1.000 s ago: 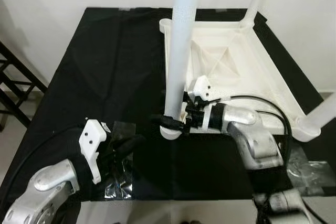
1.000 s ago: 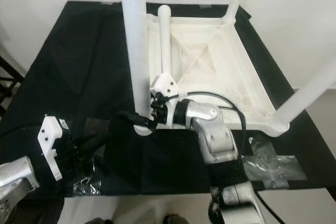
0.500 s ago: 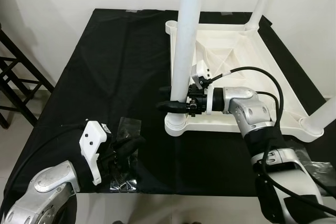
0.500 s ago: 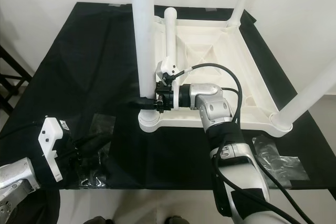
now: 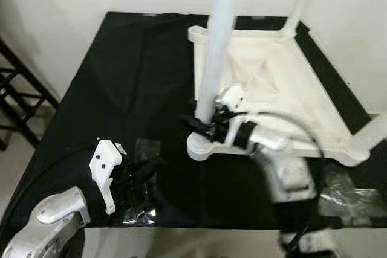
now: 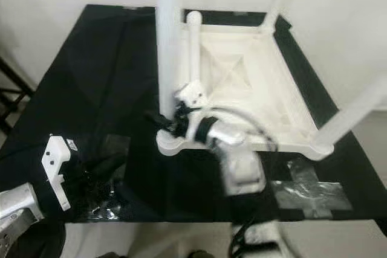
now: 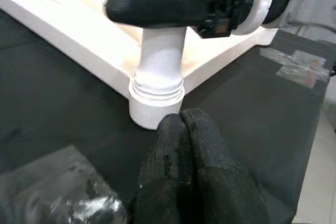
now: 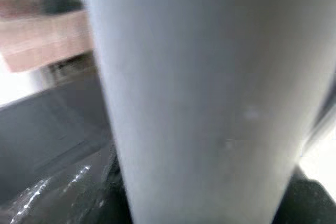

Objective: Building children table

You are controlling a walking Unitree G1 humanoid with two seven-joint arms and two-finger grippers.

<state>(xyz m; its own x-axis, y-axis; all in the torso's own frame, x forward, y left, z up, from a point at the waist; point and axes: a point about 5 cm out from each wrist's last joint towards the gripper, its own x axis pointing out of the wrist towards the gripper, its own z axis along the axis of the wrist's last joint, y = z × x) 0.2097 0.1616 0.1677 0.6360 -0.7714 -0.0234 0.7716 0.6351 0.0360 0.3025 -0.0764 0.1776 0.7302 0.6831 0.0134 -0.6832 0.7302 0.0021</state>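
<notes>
Head views: on a black cloth (image 5: 121,77), an upturned white plastic tabletop (image 5: 290,98) is seen; its near-corner white tubular leg (image 5: 214,83) is clamped by the right gripper (image 5: 202,126).

Left wrist view: the left gripper (image 7: 181,169) is held pressed together and empty near the corner socket (image 7: 156,106).

Right wrist view: the leg is shown close.

Leg-seating seems underway; twisting or pressing home is probably needed next.

— What colours are on the bench (image 5: 121,77)?
— A plain black cloth (image 5: 139,58) covers it. The upturned children's table (image 5: 290,89) and its legs (image 5: 214,70) are white.
— The arms?
— Silver, with white wrist housings; each end effector, left (image 5: 151,166) and right (image 5: 196,122), is black. The plastic bag (image 5: 136,209) is clear and glossy.
</notes>
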